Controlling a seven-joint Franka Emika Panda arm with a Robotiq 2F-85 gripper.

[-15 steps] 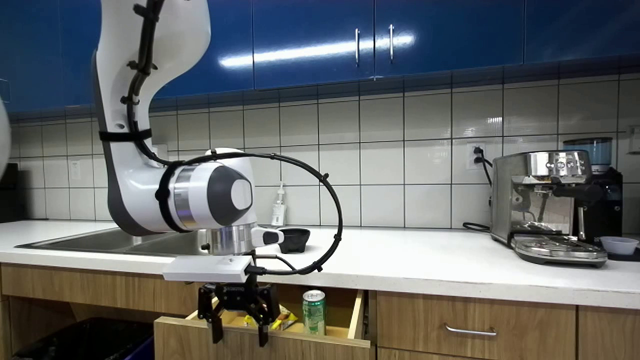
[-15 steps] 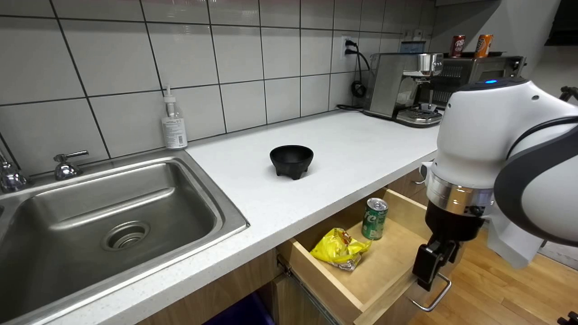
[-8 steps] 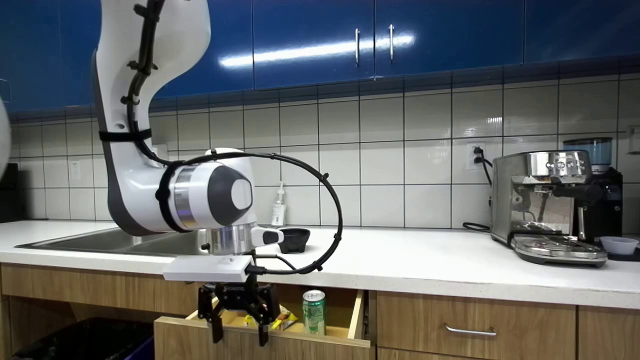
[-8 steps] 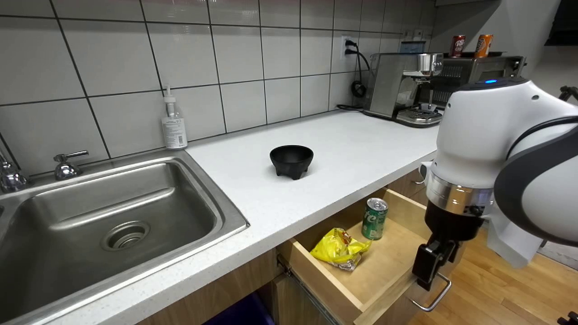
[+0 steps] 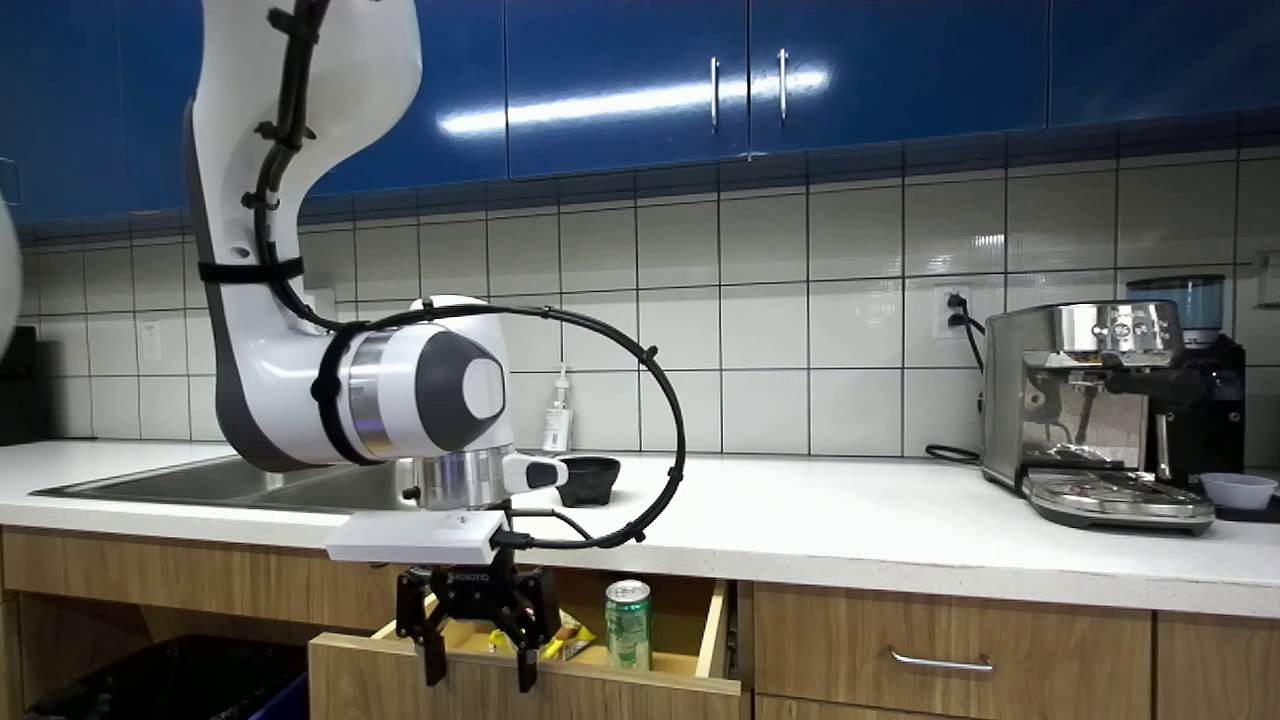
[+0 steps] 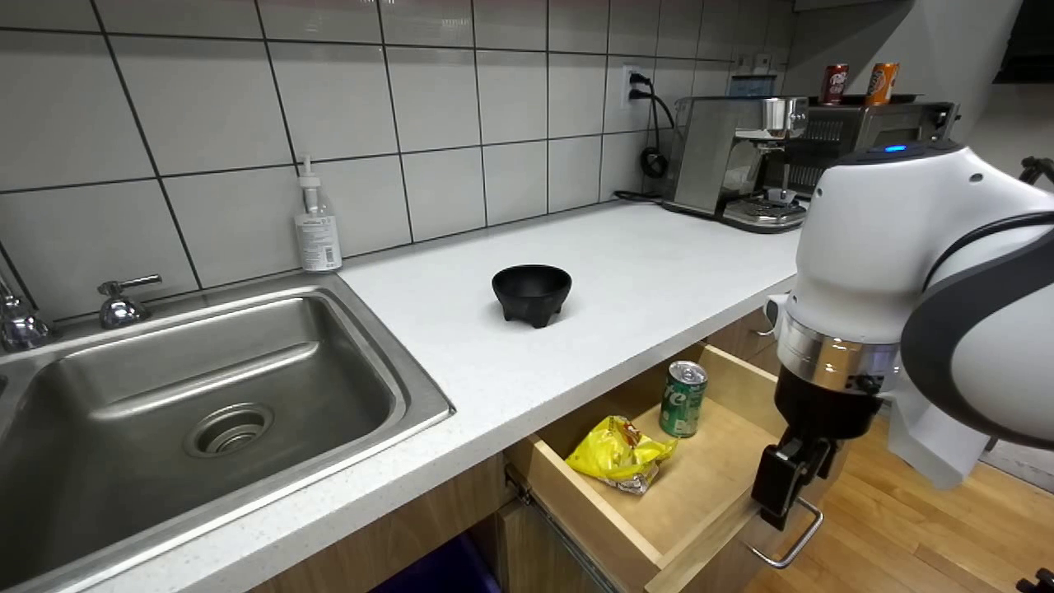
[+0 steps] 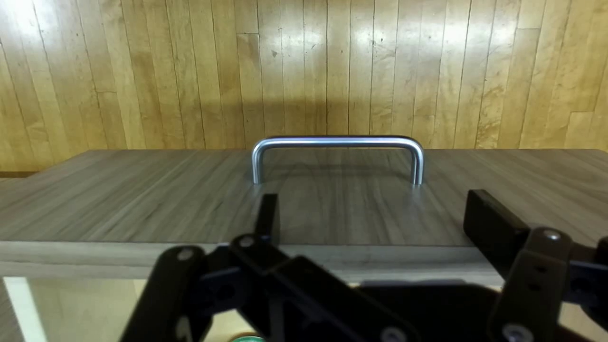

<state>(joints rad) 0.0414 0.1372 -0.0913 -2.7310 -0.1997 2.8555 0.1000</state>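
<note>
Black two-finger gripper [image 7: 373,218], mine, spread wide and free of any grip, pointing down at the front of a wooden drawer [image 6: 712,469]. Drawer stands out from under the counter [image 6: 659,255], inside in view. Nearest to me: its front panel [image 7: 337,209]; can't tell if my fingertips touch it. Metal handle [image 7: 337,141] is on the panel's outer face, just past my fingertips in the wrist view, with a small gap showing.

Inside the drawer: green can [image 6: 682,403], upright; yellow bag [image 6: 617,453], crumpled, near the can on the sink side. Up top, white counter with a black bowl [image 6: 532,292], well apart from me. Steel sink [image 6: 305,395] set in beside that stretch, soap bottle [image 6: 318,239] at its back corner against the tiled wall [image 6: 329,99]. Espresso machine [image 5: 1090,420] farther along the counter. Blue cabinets [image 5: 630,60] overhead.
</note>
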